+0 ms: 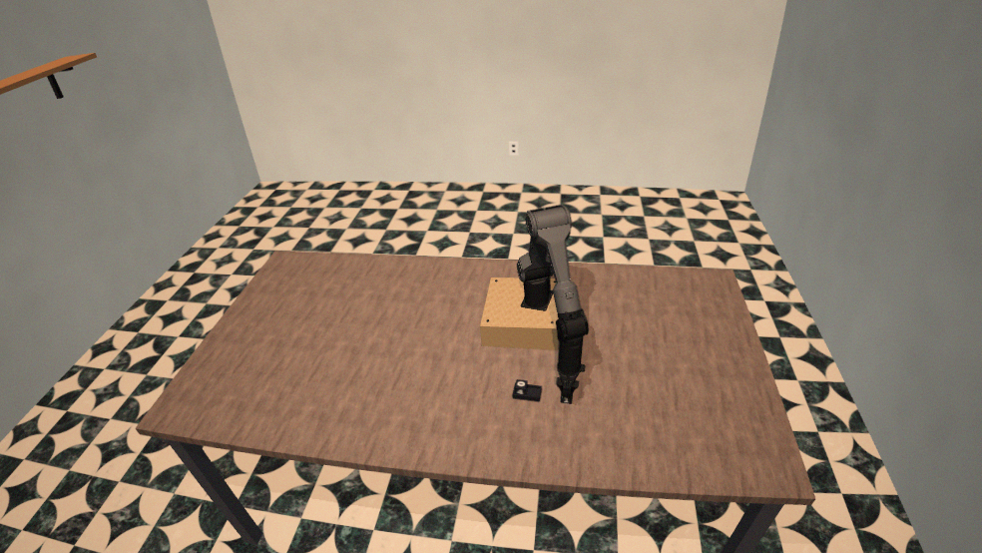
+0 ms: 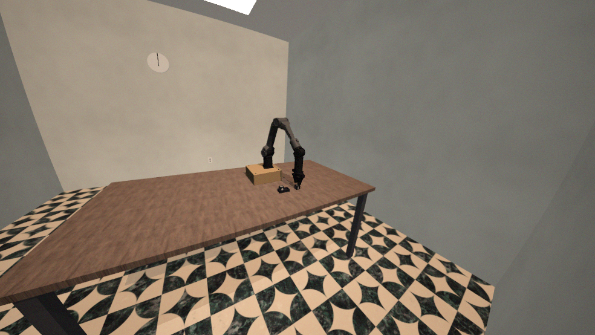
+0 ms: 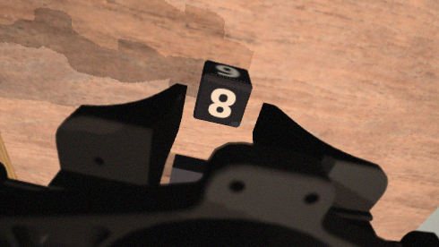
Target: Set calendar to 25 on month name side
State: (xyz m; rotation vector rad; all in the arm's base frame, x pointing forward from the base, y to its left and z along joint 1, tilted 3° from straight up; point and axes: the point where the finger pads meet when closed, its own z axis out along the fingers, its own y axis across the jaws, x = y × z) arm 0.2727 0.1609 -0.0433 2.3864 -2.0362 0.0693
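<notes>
The black tray (image 1: 535,392) (image 2: 285,190) lies flat on the table; its edge also shows in the wrist view (image 3: 190,161), partly behind the gripper. One dark cube (image 1: 520,386) (image 2: 281,188) stands in its left part in the top view, with what looks like a 0 on top. The tray's right part holds no cube. The other cube (image 1: 566,400) (image 2: 297,187) (image 3: 220,106) stands on the table to the right of the tray. It shows an 8 on top and a 9 on one side. My gripper (image 1: 566,391) (image 2: 298,183) (image 3: 221,109) is open just over that cube, with gaps beside both fingers.
The arm stands on a wooden block (image 1: 518,335) (image 2: 267,178) behind the tray and the loose cube. The brown table (image 1: 343,363) (image 2: 175,211) extends to both sides, and its front edge lies well beyond the cubes.
</notes>
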